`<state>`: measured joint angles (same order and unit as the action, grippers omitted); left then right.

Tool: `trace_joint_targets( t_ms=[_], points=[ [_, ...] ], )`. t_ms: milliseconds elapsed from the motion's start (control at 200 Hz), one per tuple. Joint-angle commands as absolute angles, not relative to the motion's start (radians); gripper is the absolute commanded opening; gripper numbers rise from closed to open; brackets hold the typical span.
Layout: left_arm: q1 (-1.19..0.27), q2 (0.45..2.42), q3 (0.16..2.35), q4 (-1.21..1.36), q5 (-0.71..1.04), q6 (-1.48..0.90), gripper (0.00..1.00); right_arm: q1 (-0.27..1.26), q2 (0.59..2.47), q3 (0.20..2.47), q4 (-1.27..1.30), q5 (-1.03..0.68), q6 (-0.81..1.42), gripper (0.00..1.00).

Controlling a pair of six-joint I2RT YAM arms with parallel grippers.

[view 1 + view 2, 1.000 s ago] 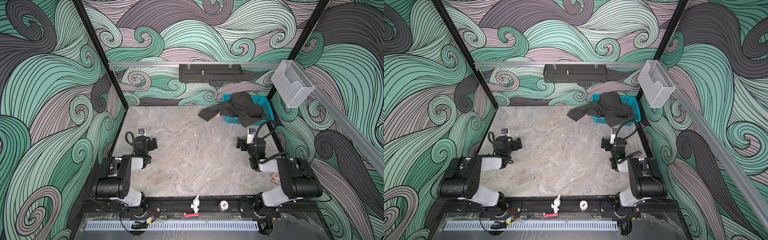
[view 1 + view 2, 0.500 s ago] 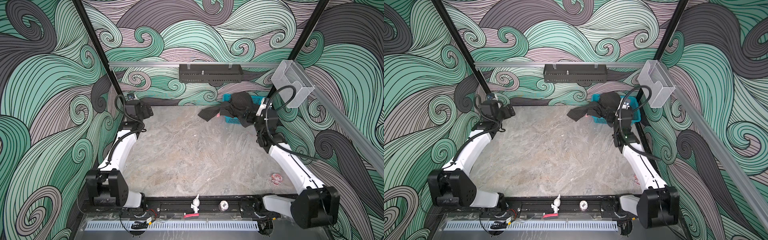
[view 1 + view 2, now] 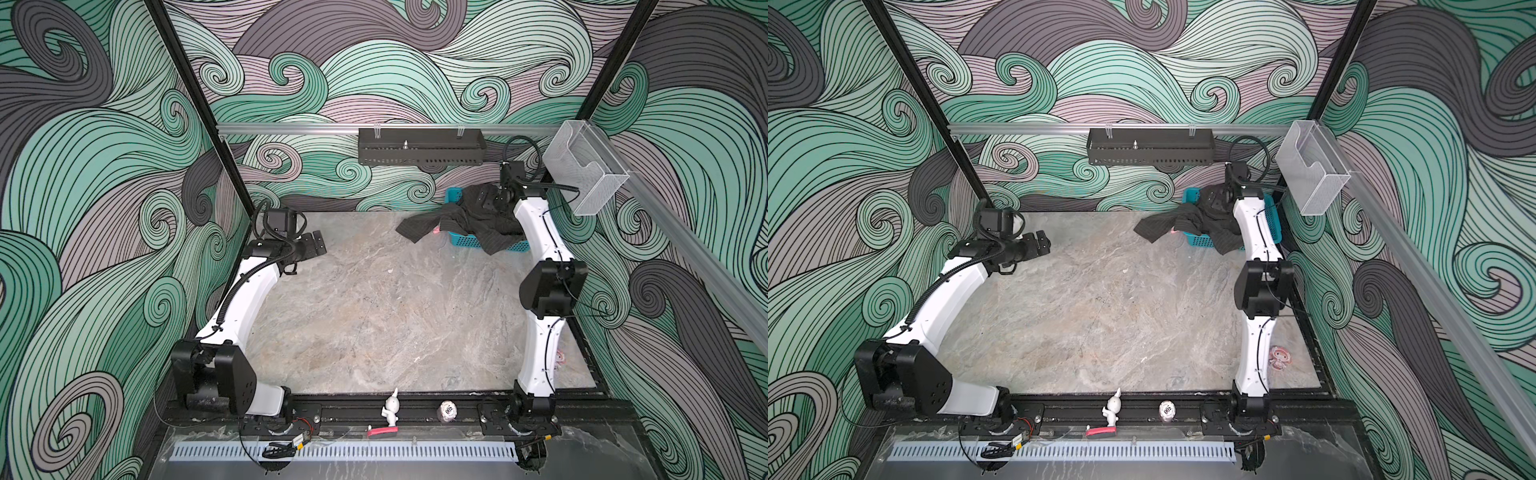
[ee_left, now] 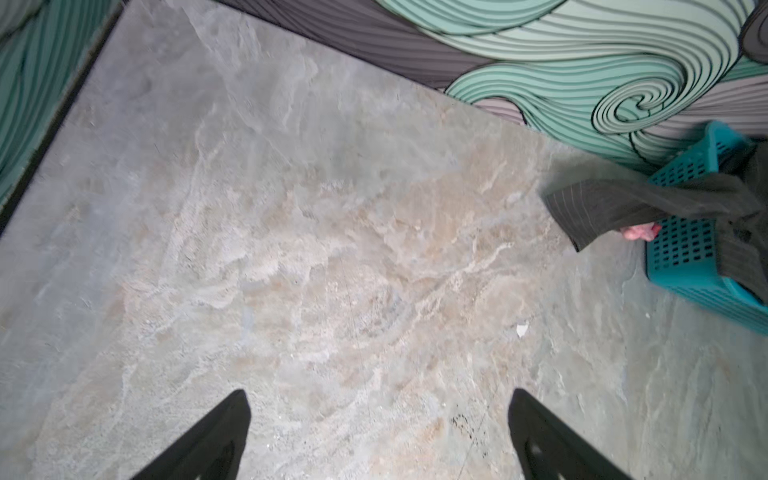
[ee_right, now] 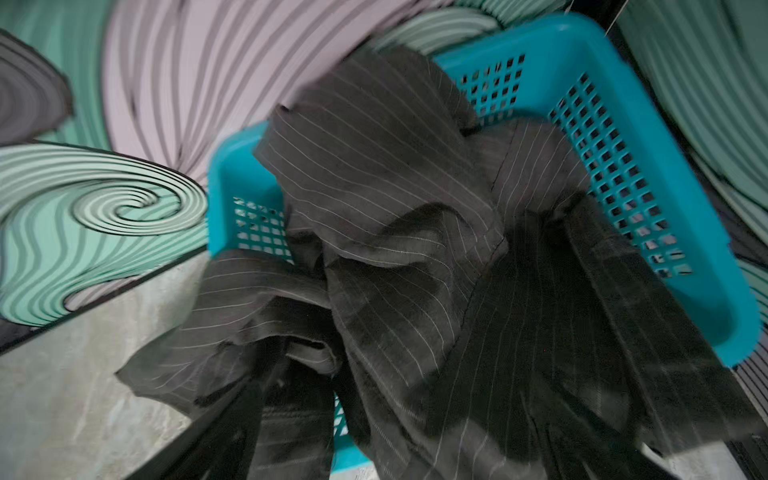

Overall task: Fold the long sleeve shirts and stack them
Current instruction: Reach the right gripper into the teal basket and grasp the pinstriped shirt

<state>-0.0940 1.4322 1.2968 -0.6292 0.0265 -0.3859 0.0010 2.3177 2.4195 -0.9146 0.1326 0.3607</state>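
Over the grey marbled worktop (image 3: 374,311), the left hand (image 3: 312,246) hovers at ten o'clock, spread wide, empty. At one o'clock the crumpled charcoal pinstriped long-sleeve shirt (image 3: 465,218) overflows a teal perforated plastic basket (image 3: 461,240); the right hand (image 3: 492,202), also wide, hangs above it.

Glossy white curved shell links (image 3: 540,232) join blocky matte-black joint housings (image 3: 232,374) (dotted with small screws). A ribbed black cable conduit (image 3: 237,286) lines the left arm (image 3: 253,303). The left gripper (image 4: 379,395) has tapered black fingers (image 4: 216,436).

One pinstriped shirt (image 3: 469,216), one teal basket (image 3: 463,241).
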Motion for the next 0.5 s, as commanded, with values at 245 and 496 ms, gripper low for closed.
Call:
trace_joint_targets(
  t_ms=[245,496],
  points=[
    [-0.153,1.498,1.367,-0.744,0.078,-0.397,0.99,-0.015,2.645,2.763,-1.137,0.034,0.391,1.0],
    [-0.155,1.497,1.378,-0.745,0.103,-0.382,0.97,-0.021,2.727,2.768,-0.969,0.002,0.435,0.95]
  ],
)
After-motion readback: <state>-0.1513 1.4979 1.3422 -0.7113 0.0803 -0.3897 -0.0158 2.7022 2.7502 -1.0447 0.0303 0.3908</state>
